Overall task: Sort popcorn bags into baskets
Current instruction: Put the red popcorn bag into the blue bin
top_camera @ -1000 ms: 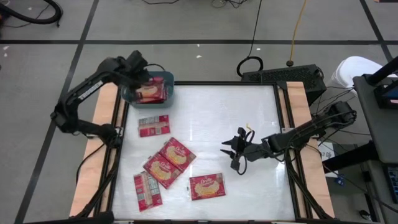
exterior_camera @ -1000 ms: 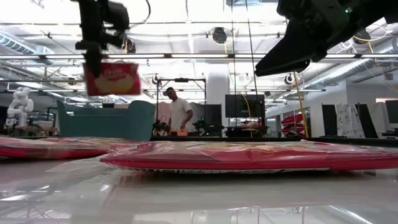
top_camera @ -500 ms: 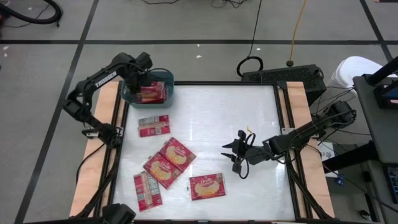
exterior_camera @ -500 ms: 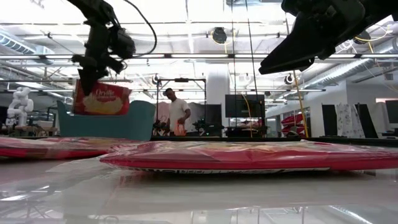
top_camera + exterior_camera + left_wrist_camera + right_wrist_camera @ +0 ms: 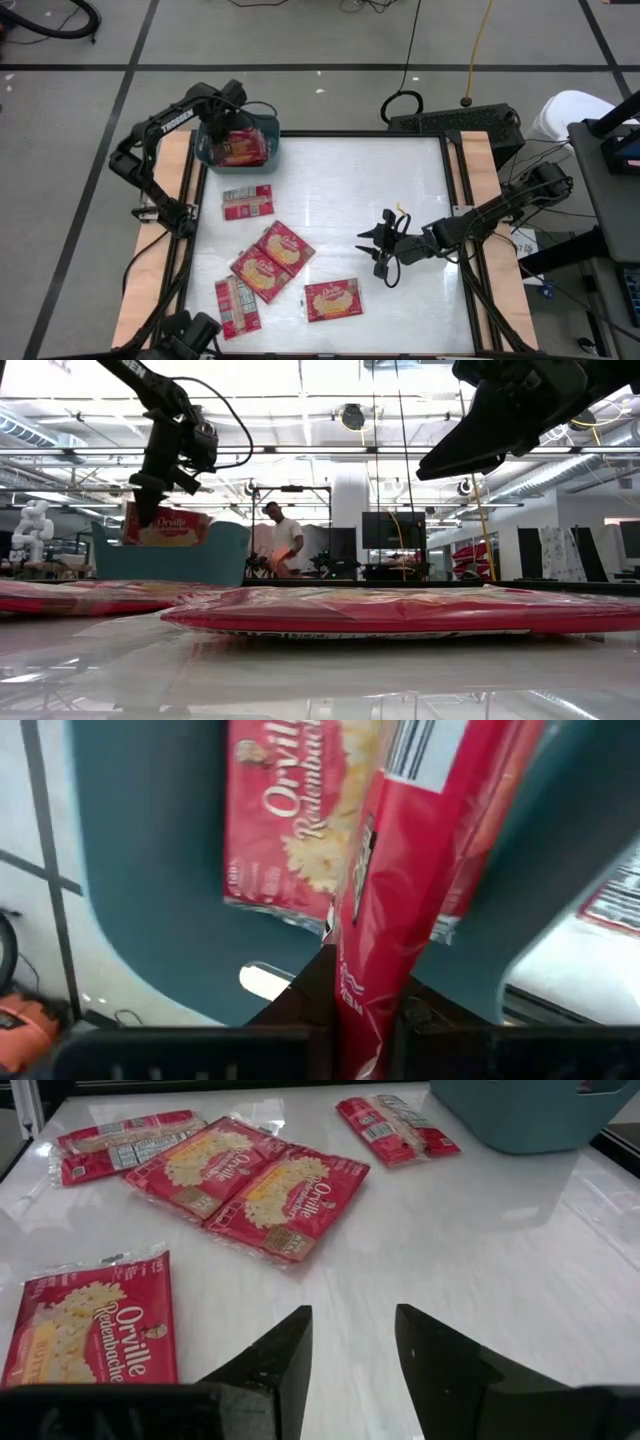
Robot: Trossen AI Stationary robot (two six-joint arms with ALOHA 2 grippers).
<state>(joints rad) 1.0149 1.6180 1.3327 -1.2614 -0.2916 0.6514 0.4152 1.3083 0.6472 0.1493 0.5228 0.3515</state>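
Note:
A teal basket stands at the table's far left corner, and one popcorn bag lies flat inside it. My left gripper is above the basket, pointing steeply down, shut on another red popcorn bag. Several more bags lie flat on the table's left half, among them one near the basket, an overlapping pair and one toward the near edge. My right gripper hovers open right of the table's centre with nothing between its fingers. My left gripper pinches the held bag by one edge between its two fingers, coming from above and pointing steeply down. The bag hangs edge-on below the fingers into the basket's opening. Whether its lower end touches the bag lying there, I cannot tell.
Bare white table lies between my right gripper and the basket. Wooden rails run along the table's left and right sides. A person stands in the room far behind the table.
My left gripper has come down toward the basket and tipped to point more steeply down, still shut on the bag. The bag has sunk from well above the basket's rim to rim height.

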